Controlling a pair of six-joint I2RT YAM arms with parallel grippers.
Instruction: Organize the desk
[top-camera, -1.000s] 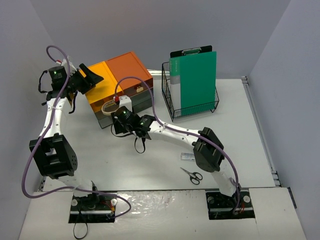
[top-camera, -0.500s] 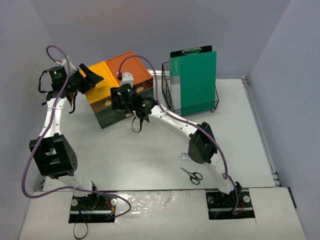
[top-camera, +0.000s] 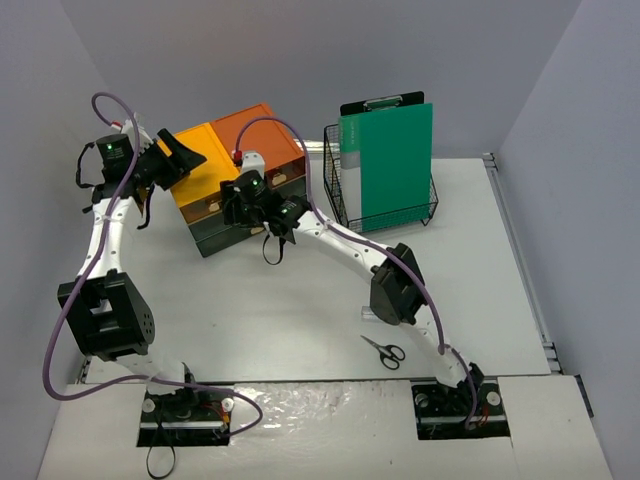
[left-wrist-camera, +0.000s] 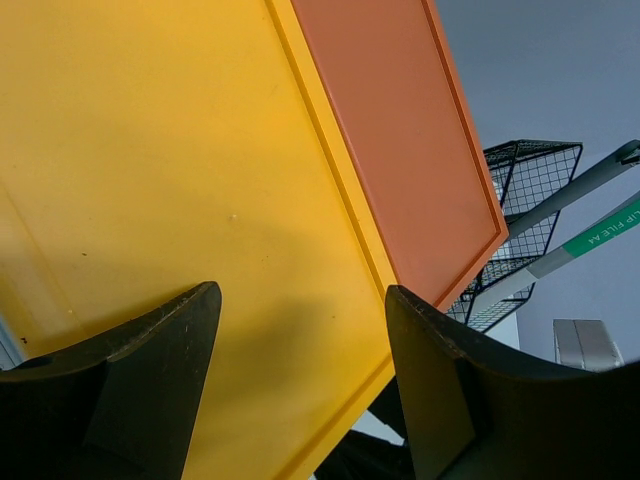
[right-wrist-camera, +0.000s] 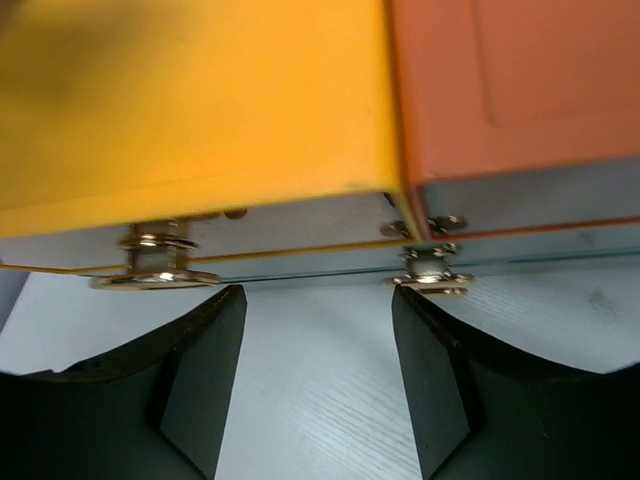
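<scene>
The desk (top-camera: 290, 320) is a large white tabletop. A dark drawer unit with a yellow top (top-camera: 200, 180) and an orange top (top-camera: 262, 135) stands at its back left. My left gripper (top-camera: 188, 156) is open and empty, hovering over the yellow top (left-wrist-camera: 180, 150) beside the orange top (left-wrist-camera: 400, 130). My right gripper (top-camera: 238, 205) is open and empty, well above the desk (right-wrist-camera: 320, 400) at the unit's front. It faces two metal drawer knobs, a left one (right-wrist-camera: 155, 255) and a right one (right-wrist-camera: 430, 265), and touches neither.
Black-handled scissors (top-camera: 384, 350) lie on the desk in front of the right arm's elbow. A black wire basket (top-camera: 340, 195) at the back holds a green clipboard (top-camera: 390, 165); both also show in the left wrist view (left-wrist-camera: 525, 190). Walls close in at left, back and right.
</scene>
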